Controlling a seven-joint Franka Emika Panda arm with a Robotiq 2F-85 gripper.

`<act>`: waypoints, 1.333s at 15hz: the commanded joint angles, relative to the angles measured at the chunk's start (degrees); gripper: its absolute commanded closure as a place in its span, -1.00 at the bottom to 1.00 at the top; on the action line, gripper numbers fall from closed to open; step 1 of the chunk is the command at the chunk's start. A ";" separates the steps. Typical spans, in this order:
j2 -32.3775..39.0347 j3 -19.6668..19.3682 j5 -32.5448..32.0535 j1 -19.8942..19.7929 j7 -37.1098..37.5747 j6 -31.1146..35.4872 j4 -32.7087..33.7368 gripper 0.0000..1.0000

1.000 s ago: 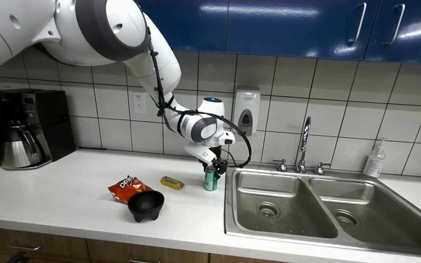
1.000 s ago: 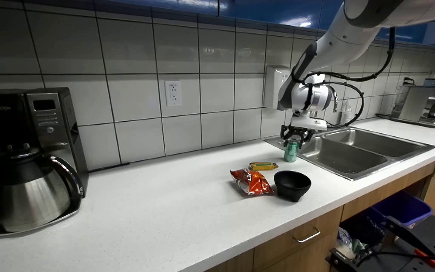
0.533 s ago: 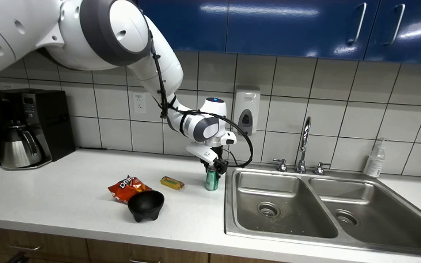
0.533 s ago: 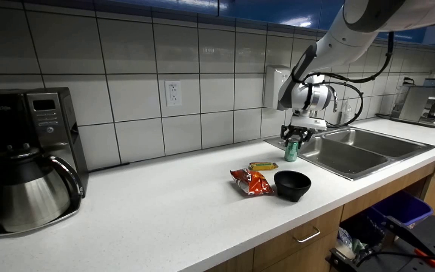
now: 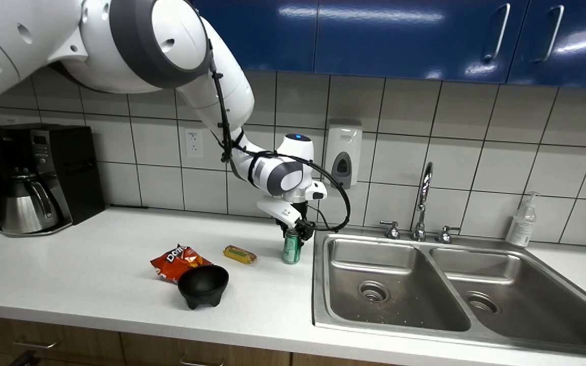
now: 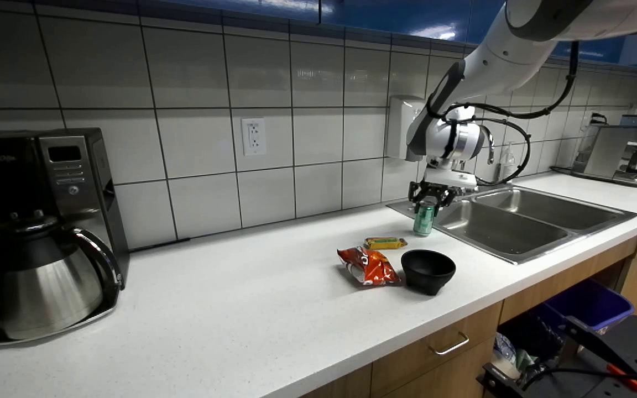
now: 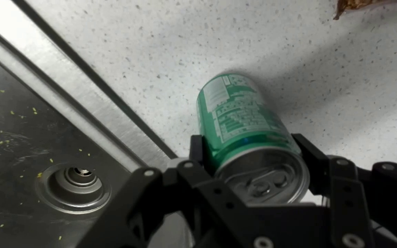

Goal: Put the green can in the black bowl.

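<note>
The green can (image 5: 292, 249) stands upright at the sink's edge; it also shows in an exterior view (image 6: 423, 222). In the wrist view the can (image 7: 241, 113) sits between the two black fingers of my gripper (image 7: 248, 148), which press its sides just below the silvery top. My gripper is above and around the can's upper part in both exterior views (image 5: 293, 236) (image 6: 428, 208). Whether the can's base touches the counter is hard to tell. The black bowl (image 5: 203, 285) stands upright nearer the counter's front edge, with nothing seen inside; it also shows in an exterior view (image 6: 428, 270).
A red-orange snack bag (image 5: 178, 263) lies against the bowl. A yellow packet (image 5: 239, 254) lies between bag and can. The steel double sink (image 5: 394, 325) is right beside the can. A soap dispenser (image 5: 344, 152) hangs behind the arm. A coffee maker (image 6: 64, 221) stands farther along the counter.
The gripper and the can shift together, first slightly toward the sink, then slightly back away from it and a touch higher. The bowl, bag and packet have not moved.
</note>
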 commanded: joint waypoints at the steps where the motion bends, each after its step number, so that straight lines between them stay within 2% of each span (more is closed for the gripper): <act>1: -6.59 2.90 -0.80 -2.16 -3.52 2.09 -7.00 0.21; 10: -19.69 9.89 1.86 -7.21 -15.95 6.64 -23.07 0.21; 15: -26.52 14.79 6.86 -10.82 -25.18 6.38 -30.97 0.21; 20: -32.23 16.34 13.40 -11.15 -33.86 3.94 -36.57 0.21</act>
